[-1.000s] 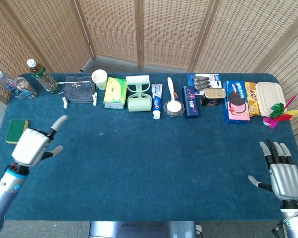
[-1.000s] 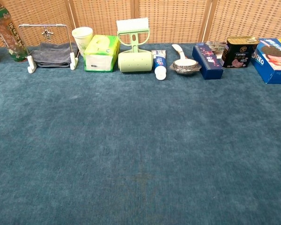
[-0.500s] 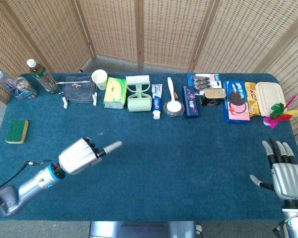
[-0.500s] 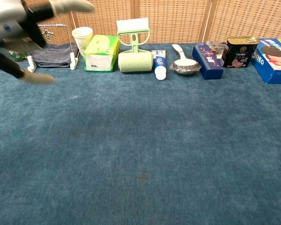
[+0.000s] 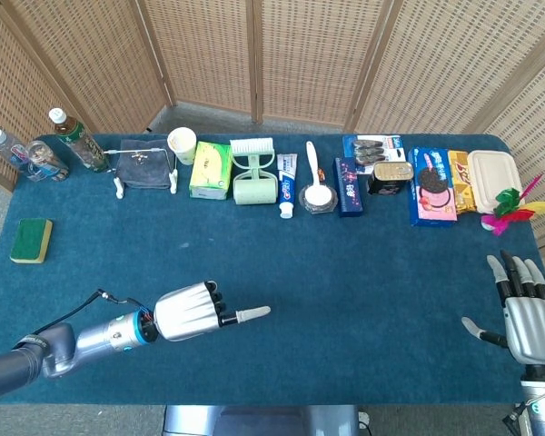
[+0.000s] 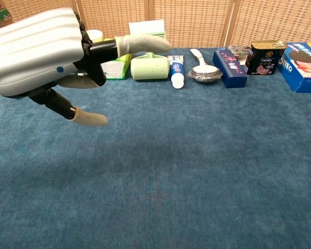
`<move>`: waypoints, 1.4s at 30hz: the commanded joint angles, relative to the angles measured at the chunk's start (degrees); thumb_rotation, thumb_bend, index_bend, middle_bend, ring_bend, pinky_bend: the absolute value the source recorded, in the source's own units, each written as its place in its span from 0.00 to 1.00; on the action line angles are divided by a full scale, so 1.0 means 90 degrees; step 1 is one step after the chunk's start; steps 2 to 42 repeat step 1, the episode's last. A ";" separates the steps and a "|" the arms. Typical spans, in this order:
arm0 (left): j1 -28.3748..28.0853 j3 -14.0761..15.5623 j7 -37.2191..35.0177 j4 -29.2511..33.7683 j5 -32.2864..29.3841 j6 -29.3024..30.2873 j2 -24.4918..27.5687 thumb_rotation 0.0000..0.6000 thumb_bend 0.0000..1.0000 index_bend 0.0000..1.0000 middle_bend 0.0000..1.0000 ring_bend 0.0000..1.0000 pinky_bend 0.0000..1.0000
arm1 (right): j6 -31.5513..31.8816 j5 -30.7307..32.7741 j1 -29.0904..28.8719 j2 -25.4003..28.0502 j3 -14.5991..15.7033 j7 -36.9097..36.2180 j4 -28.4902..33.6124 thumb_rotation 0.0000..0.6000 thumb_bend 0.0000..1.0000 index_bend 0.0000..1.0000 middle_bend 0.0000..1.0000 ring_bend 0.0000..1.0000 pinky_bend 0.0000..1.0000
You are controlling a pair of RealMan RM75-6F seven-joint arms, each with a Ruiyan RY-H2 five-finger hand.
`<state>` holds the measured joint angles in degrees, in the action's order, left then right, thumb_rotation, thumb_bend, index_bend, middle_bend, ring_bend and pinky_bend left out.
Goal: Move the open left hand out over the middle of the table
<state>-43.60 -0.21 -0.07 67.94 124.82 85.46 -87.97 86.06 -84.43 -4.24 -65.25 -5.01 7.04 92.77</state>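
My left hand (image 5: pixel 198 312) hovers over the near-left part of the blue table (image 5: pixel 363 263), fingers stretched toward the middle and holding nothing. In the chest view the same left hand (image 6: pixel 46 52) fills the upper left, its fingers apart and pointing right above the cloth. My right hand (image 5: pixel 524 313) rests at the table's near-right corner, palm down, fingers spread, empty. The chest view does not show it.
Along the far edge stand bottles (image 5: pixel 77 141), a grey cloth on a rack (image 5: pixel 143 163), a paper cup (image 5: pixel 182 143), a green tissue box (image 5: pixel 211 169), a lint roller (image 5: pixel 254 173), toothpaste (image 5: pixel 287 185), a spoon in a foil cup (image 5: pixel 317 193), boxes and a can (image 5: pixel 392 176). A green sponge (image 5: pixel 31 240) lies at left.
My left hand has swung from the table's left edge inward and nearer, now reaching toward the middle; it has entered the chest view. The right hand has barely shifted.
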 commanded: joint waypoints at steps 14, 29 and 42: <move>-0.0050 0.0072 0.0039 0.0083 -0.0019 -0.0019 0.0009 1.00 0.07 0.02 1.00 1.00 1.00 | -0.0010 0.0004 -0.0001 -0.0005 0.0004 0.0012 0.0002 0.79 0.00 0.00 0.00 0.00 0.00; -0.0050 0.0072 0.0039 0.0083 -0.0019 -0.0019 0.0009 1.00 0.07 0.02 1.00 1.00 1.00 | -0.0010 0.0004 -0.0001 -0.0005 0.0004 0.0012 0.0002 0.79 0.00 0.00 0.00 0.00 0.00; -0.0050 0.0072 0.0039 0.0083 -0.0019 -0.0019 0.0009 1.00 0.07 0.02 1.00 1.00 1.00 | -0.0010 0.0004 -0.0001 -0.0005 0.0004 0.0012 0.0002 0.79 0.00 0.00 0.00 0.00 0.00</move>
